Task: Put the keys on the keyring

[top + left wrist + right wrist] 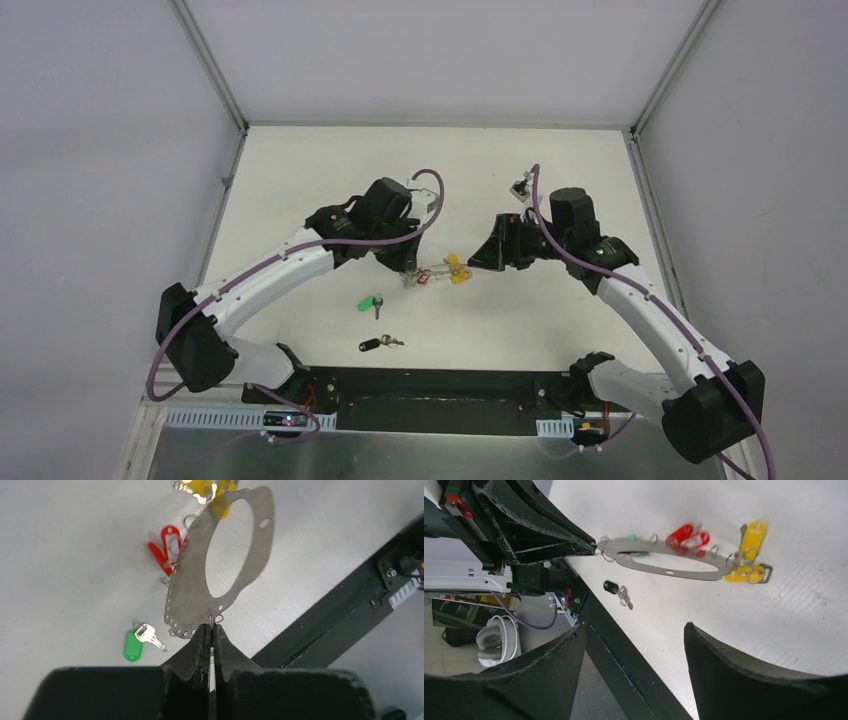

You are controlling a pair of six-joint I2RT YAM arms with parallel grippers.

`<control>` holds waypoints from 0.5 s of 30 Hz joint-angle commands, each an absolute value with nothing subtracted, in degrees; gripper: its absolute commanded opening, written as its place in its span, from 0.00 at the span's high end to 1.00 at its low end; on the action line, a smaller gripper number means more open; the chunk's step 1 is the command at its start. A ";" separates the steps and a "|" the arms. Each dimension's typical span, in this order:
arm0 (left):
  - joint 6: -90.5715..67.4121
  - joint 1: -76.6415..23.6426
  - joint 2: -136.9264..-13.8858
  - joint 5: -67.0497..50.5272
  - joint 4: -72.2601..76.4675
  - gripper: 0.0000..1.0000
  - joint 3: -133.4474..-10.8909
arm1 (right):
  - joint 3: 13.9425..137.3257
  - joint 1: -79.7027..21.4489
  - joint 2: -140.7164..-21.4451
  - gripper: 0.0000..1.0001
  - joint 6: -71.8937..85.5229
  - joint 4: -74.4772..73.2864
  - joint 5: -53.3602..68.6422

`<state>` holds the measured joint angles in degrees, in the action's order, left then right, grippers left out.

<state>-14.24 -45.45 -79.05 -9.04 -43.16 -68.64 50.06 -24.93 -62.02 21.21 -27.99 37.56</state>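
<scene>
Left wrist view is showing us the left gripper clamping shut on the rim of the keyring. Our right gripper is hanging near the ring's far end, jaws wide apart and gripping nothing. Both the green key and the black key are lying loose on the table, not yet threaded. We are judging that the right gripper needs to pick one up next.

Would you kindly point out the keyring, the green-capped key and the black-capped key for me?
keyring (192, 592), left wrist view, on its flat grey band, left side.
green-capped key (133, 645), left wrist view, on the green cap.
black-capped key (611, 586), right wrist view, on the black cap.
</scene>
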 commanded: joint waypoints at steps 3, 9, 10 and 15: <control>-5.55 -46.29 -70.74 -18.48 -33.63 1.00 -66.50 | 48.32 -24.65 -55.55 0.26 22.28 -14.59 39.80; -2.50 -46.32 -61.93 -26.23 -19.41 1.00 -57.18 | 44.14 -24.66 -50.39 0.24 20.71 -3.19 46.88; -1.74 -46.32 -60.50 -27.23 -17.03 1.00 -55.44 | 43.37 -24.69 -49.73 0.25 20.24 -1.39 47.52; 0.96 -46.29 -54.20 -29.79 -8.28 1.00 -49.76 | 39.72 -25.08 -47.60 0.29 18.05 8.80 52.12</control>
